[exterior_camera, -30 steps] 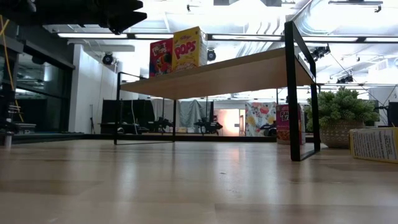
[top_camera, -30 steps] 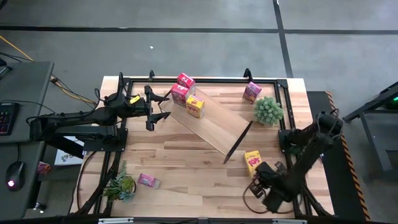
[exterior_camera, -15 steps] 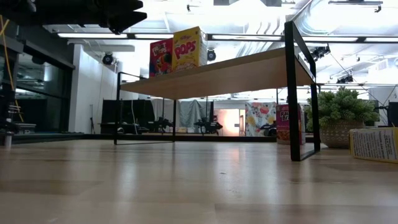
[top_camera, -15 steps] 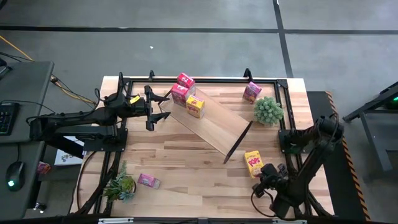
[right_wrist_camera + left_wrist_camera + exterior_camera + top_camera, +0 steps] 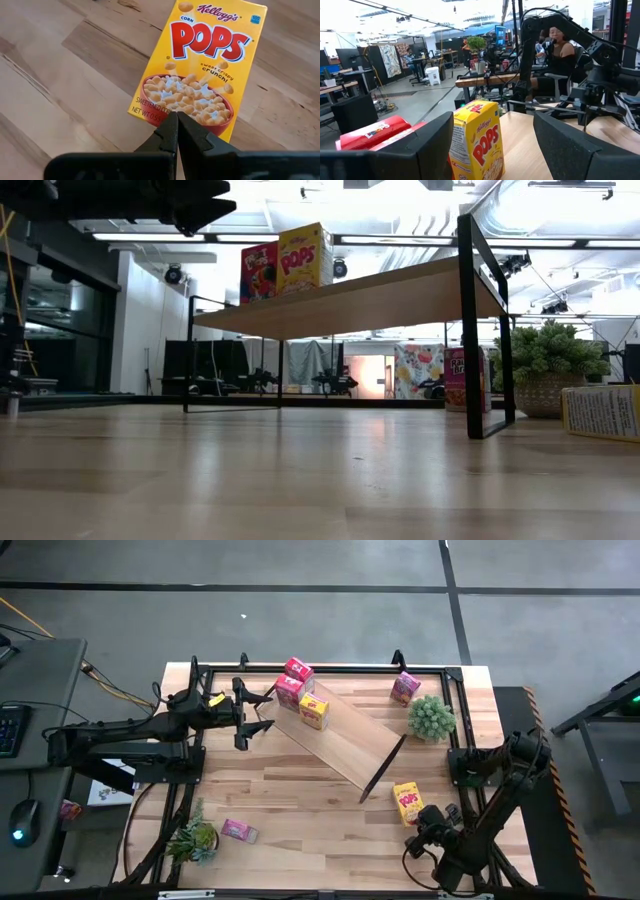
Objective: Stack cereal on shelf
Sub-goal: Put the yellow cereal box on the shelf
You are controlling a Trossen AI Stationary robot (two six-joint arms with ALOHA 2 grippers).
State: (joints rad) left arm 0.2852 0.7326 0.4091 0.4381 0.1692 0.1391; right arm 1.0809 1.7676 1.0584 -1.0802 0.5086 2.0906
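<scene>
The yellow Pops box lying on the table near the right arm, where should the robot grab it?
The yellow Pops box lies flat, front up, on the tabletop. Probably best from above, pinching its two long side edges near the middle, since those stand clear. The right gripper is shut above its lower edge and would need to open first.

Robotics lab or open workshop space. Grey concrete floor (image 5: 330, 600) with dark floor lines around the butcher-block counter (image 5: 300, 790). A side desk (image 5: 30, 690) holds a keyboard (image 5: 10, 730) and mouse (image 5: 22, 833). Beyond: exposed ceiling with strip lights (image 5: 150, 237), more workstations (image 5: 485, 80), monitors, and a seated person (image 5: 560, 55).
</scene>
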